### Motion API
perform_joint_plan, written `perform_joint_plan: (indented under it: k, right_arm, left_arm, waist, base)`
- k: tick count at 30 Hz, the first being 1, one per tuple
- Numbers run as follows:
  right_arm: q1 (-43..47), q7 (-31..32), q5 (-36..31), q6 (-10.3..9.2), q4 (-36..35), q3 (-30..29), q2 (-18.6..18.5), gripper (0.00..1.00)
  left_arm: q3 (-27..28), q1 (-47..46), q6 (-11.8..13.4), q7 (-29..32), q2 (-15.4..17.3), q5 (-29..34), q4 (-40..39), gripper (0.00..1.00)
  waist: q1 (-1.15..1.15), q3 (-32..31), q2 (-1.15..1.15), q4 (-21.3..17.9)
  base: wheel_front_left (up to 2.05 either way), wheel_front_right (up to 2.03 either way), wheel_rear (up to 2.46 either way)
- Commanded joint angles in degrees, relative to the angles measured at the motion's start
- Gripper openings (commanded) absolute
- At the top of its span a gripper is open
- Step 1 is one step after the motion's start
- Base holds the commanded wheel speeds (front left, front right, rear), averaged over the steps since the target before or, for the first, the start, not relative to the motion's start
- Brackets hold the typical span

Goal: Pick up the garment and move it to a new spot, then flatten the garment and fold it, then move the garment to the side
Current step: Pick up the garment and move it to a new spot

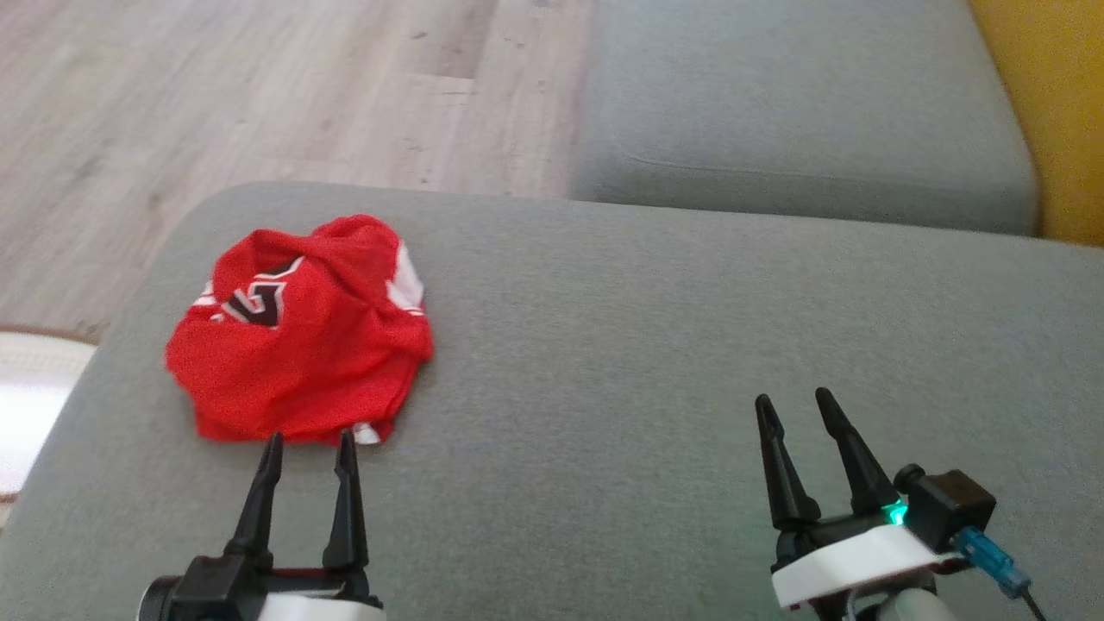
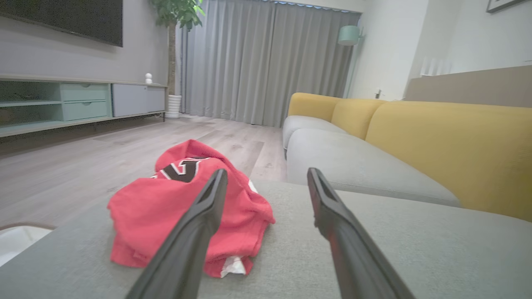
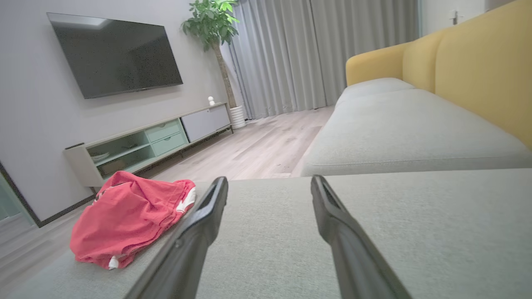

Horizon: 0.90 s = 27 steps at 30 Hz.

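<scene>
a crumpled red garment (image 1: 297, 332) is seen lying in a heap on the grey cushion (image 1: 647, 345), near its far left corner, with a black and white mark shown on top. the left gripper (image 1: 310, 435) is held at the garment's near edge, fingers spread wide with nothing gripped; whether the tips touch the cloth cannot be told. the right gripper (image 1: 793, 397) is held well apart from the garment, over bare cushion, fingers likewise spread wide and empty. a second grey seat (image 1: 802, 112) is seen beyond, with wooden floor (image 1: 259, 86) at the left.
</scene>
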Motion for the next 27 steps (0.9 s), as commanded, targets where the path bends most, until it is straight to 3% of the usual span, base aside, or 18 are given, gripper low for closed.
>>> perform_joint_plan:
  k: [1, 16, 21, 27]
  right_arm:
    - [-1.02, -0.63, 0.45, -0.04, -2.08, 1.4, -0.42, 1.0]
    - [-0.32, -0.63, 2.36, -0.04, -2.09, 3.88, -0.42, 1.0]
    - [-0.35, -0.63, 2.01, -0.04, -2.29, 4.05, -0.42, 1.0]
    - [-0.32, -0.63, 0.62, -0.04, -1.97, 3.04, -0.42, 1.0]
  left_arm:
    - [1.97, -1.28, -0.2, -0.56, -0.23, 0.47, -1.91, 1.0]
    - [4.19, -0.79, -0.67, -0.56, -0.23, 2.29, -2.64, 1.0]
    - [5.93, -0.85, -0.21, -0.56, -0.24, -0.9, -2.73, 1.0]
    - [7.95, -5.44, -2.27, -0.56, 0.41, 1.9, -1.5, 1.0]
  waist:
    - [0.0, -0.47, 0.0, 2.28]
    - [0.0, -0.78, 0.0, 8.99]
    - [0.0, 0.04, 0.0, 9.03]
    - [0.0, 2.74, 0.0, 7.25]
  base:
    - [0.0, 0.0, 0.0]
    - [0.0, 0.0, 0.0]
    - [0.0, 0.0, 0.0]
    - [0.0, 0.0, 0.0]
